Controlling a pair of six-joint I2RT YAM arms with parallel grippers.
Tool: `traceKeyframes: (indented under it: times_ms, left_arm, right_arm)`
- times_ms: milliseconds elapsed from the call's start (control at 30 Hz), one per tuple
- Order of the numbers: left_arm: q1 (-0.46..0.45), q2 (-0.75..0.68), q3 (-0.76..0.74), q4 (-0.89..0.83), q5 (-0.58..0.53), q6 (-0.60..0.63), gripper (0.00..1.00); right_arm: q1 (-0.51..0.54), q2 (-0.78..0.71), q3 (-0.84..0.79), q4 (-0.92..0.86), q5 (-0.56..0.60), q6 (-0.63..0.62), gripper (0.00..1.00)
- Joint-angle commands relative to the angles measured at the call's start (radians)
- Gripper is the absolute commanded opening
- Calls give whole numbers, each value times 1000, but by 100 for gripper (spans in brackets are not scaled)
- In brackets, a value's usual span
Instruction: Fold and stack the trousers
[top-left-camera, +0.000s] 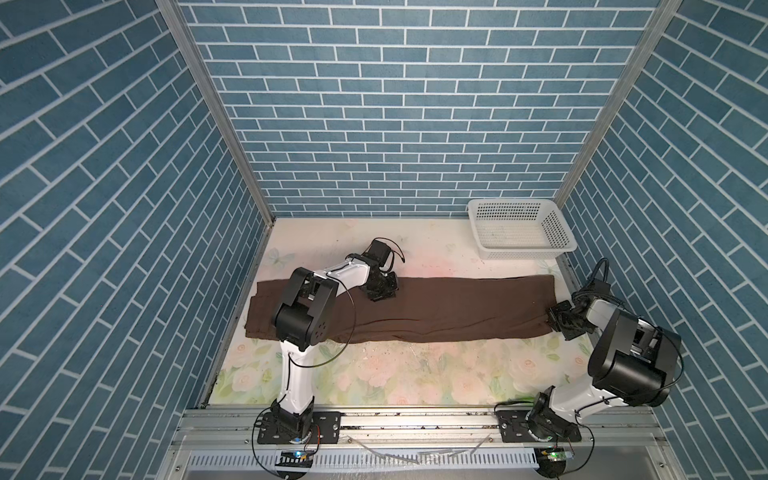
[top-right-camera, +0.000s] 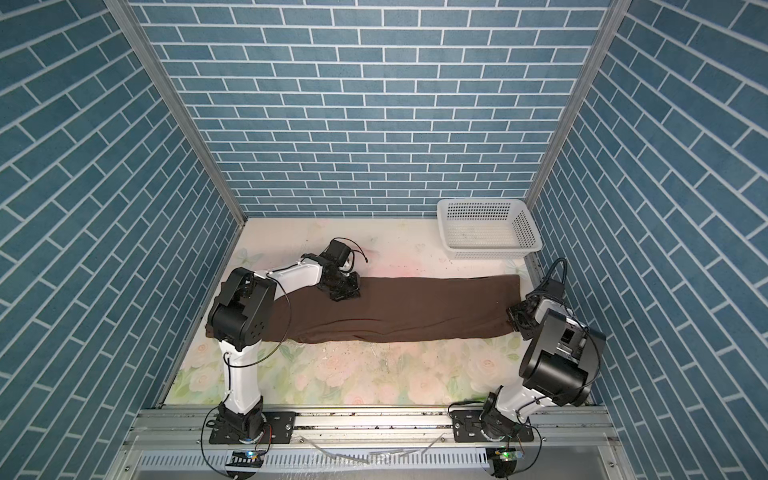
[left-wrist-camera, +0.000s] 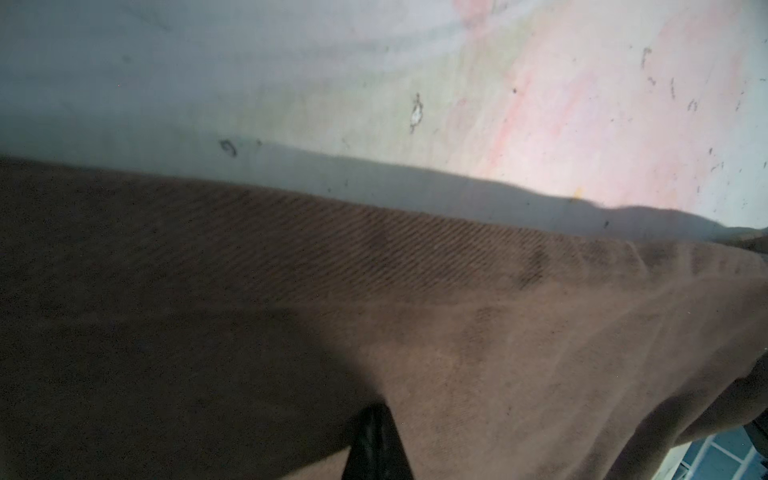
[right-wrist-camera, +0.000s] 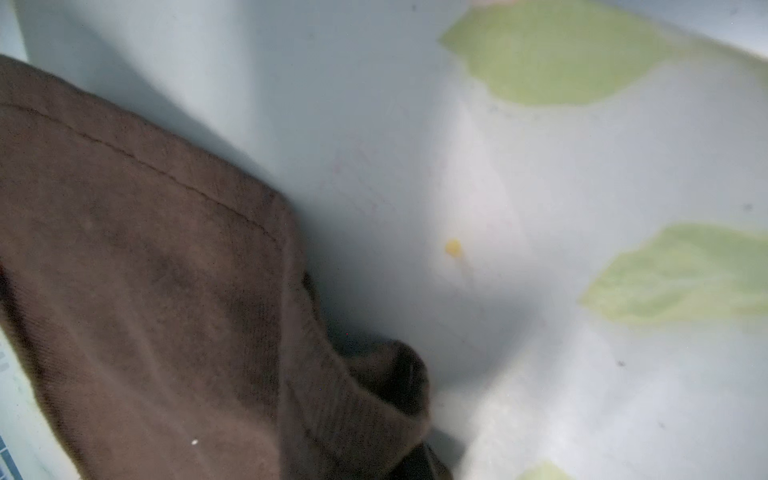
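Where the trousers lie: the dark chocolate-brown soft fabric trousers (top-left-camera: 449, 307) (top-right-camera: 411, 305) stretch as one long flat band across the middle of both top views, from the left edge of the table to its right edge, with a long ridge of cloth running near the lower side.
Left end of the band: partly hidden under the left arm's black elbow, so I cannot make out the waist from where I stand.
Left gripper: the black left gripper (top-left-camera: 383, 294) (top-right-camera: 345, 291) (left-wrist-camera: 376, 444) points down onto the cloth at the band's upper edge, left of centre in both top views.
Left jaws: closed together, showing as a single black wedge at the bottom centre of the left wrist view with its tip against the brown cloth (left-wrist-camera: 457, 332). Whether any cloth is pinched between them I cannot tell.
Right gripper: the black right gripper (top-left-camera: 557, 321) (top-right-camera: 518, 322) sits at the lower right corner of the band, right at the hem.
Right jaws: closed on that hem corner. In the right wrist view the stitched brown hem (right-wrist-camera: 145, 270) bunches up towards the dark tip at the bottom centre of the frame.
Basket: a white perforated plastic basket (top-left-camera: 555, 232) (top-right-camera: 525, 227) stands in the upper right corner of the table, above the band's right end and apart from it.
Table: a pale tabletop printed with pink roses and green leaves (top-left-camera: 415, 374) (top-right-camera: 374, 374).
Walls: blue brick-pattern panels (top-left-camera: 395, 124) on three sides.
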Motion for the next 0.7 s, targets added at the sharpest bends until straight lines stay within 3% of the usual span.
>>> traceKeyframes:
  times_ms: [0,167,267,367,667]
  left_arm:
    - [1,68,-37,-9,-28,-2,7]
    - [1,70,-38,-5,-23,-6,6]
    - [1,69,-35,-4,-19,-8,6]
    - [0,71,-28,-4,-12,-13,7]
    - [0,81,-32,8,1,-25,7]
  right_arm:
    - [7,-13,13,-68,60,32,0]
    - [11,-55,71,-188,104,-53,0]
    - [14,-107,72,-244,133,-67,20]
    - [13,-148,52,-270,120,-66,29]
    - [23,-185,-80,-219,80,-6,35]
